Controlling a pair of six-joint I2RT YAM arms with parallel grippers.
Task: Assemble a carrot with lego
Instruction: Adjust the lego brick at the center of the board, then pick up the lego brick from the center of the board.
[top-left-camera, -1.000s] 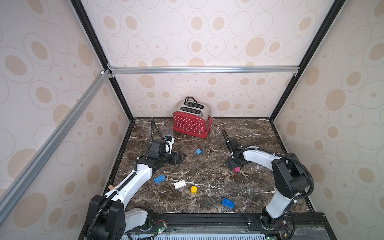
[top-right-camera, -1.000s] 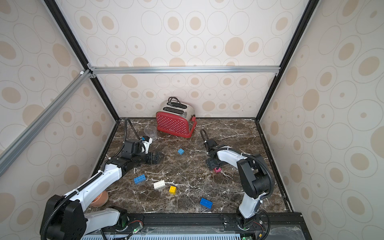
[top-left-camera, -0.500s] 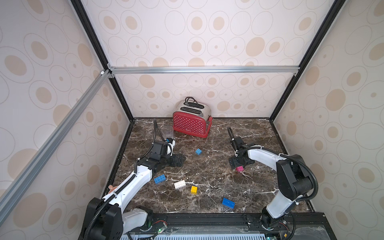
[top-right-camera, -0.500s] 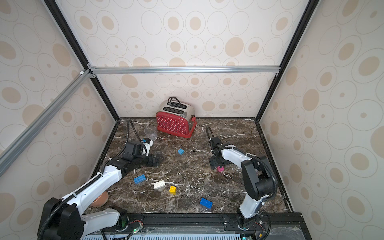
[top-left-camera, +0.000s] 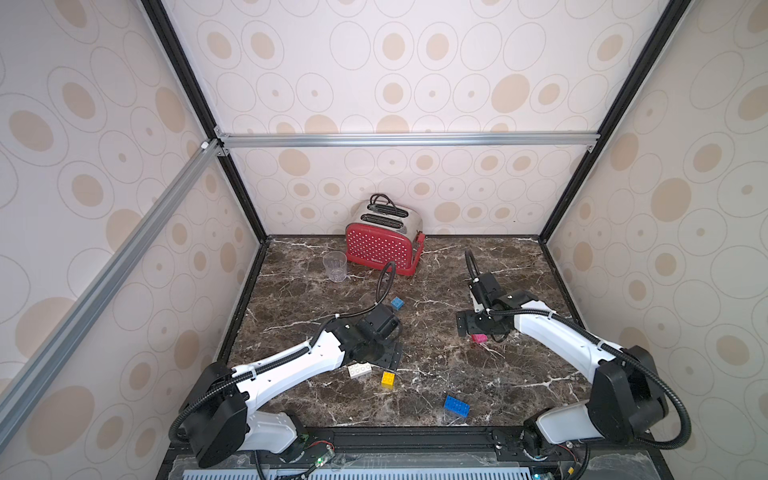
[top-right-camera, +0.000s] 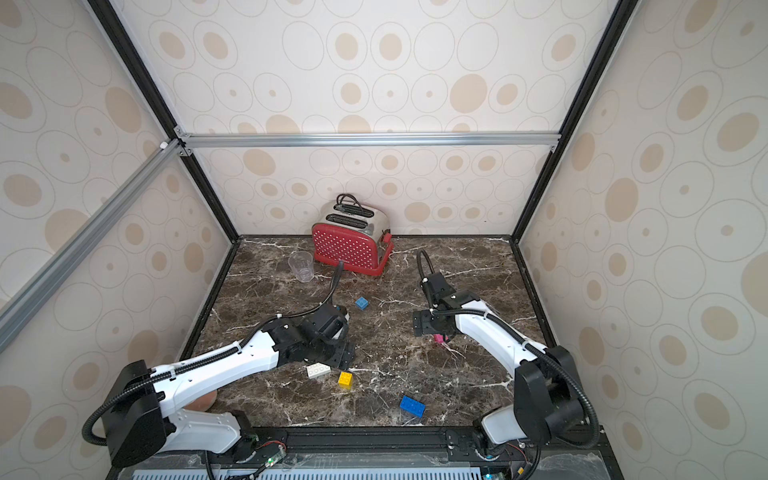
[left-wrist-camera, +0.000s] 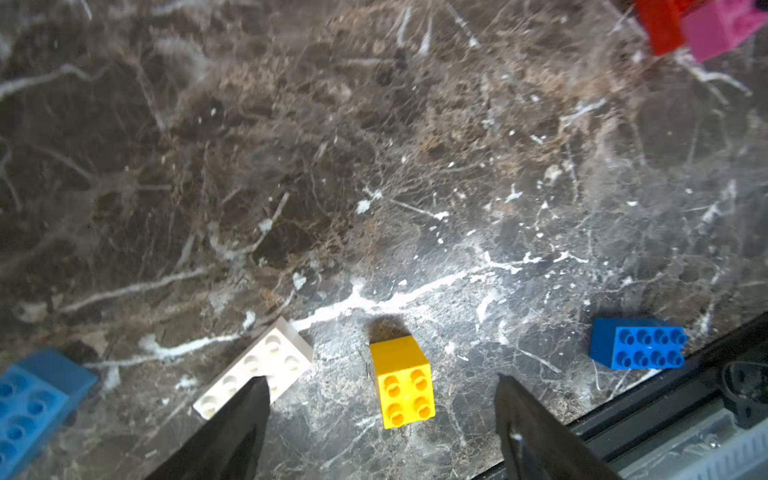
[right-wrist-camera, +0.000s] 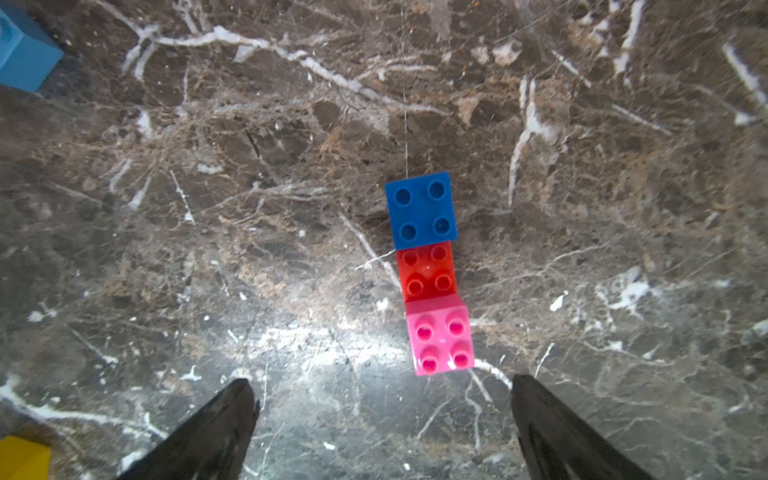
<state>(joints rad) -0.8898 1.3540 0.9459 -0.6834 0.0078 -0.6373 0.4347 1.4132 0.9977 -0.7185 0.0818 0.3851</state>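
Left gripper (top-left-camera: 390, 358) and right gripper (top-left-camera: 466, 326): both spread open, nothing held.
In both top views, a toaster (top-left-camera: 384, 245) and clear cup (top-left-camera: 335, 266) are set at the back. In the left wrist view, a yellow brick (left-wrist-camera: 402, 380) is framed between the fingertips (left-wrist-camera: 249, 399); a white brick (left-wrist-camera: 266, 361) is partly covered by one. In the right wrist view, the carrot (right-wrist-camera: 428, 270), blue, red and pink bricks joined, is seen just ahead of the jaws.

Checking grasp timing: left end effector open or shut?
Open: left end effector jaws stand apart; yellow brick shows between them, ungripped.
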